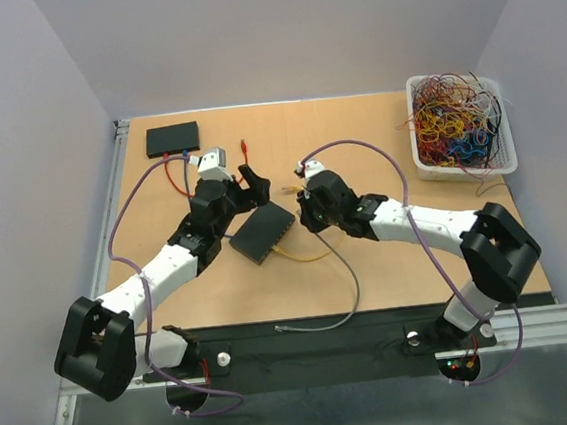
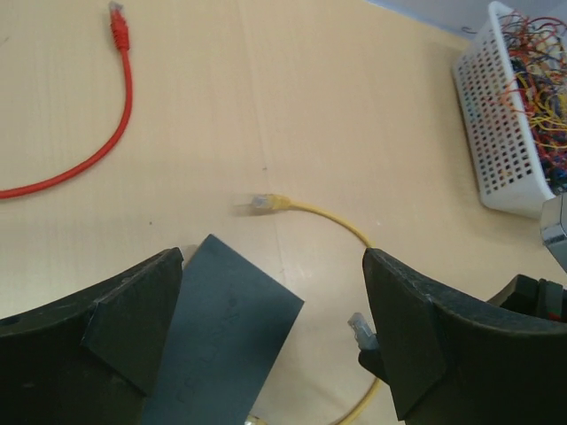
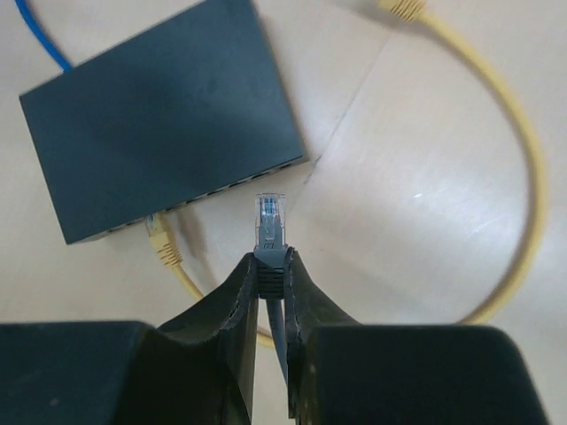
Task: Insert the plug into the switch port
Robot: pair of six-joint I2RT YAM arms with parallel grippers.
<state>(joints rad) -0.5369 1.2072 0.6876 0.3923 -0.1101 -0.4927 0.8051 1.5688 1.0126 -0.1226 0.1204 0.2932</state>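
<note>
The dark switch (image 1: 262, 233) lies at an angle in the middle of the table, its port row (image 3: 221, 190) facing my right gripper. That gripper (image 3: 271, 261) is shut on the grey plug (image 3: 270, 217), whose clear tip points at the ports from a short gap away. A yellow cable (image 3: 162, 243) sits in a port on the left. Over the switch's far corner (image 2: 221, 336) my left gripper (image 2: 273, 266) stands open, one finger (image 2: 133, 310) over the switch's edge and the other (image 2: 416, 328) to its right. The grey plug (image 2: 361, 329) shows beside that second finger.
The yellow cable's free end (image 2: 266, 203) lies beyond the switch. A red cable (image 2: 115, 106) runs to a second black box (image 1: 172, 137) at the back left. A white basket of wires (image 1: 459, 125) stands at the back right. The grey cable (image 1: 340, 277) trails toward the near edge.
</note>
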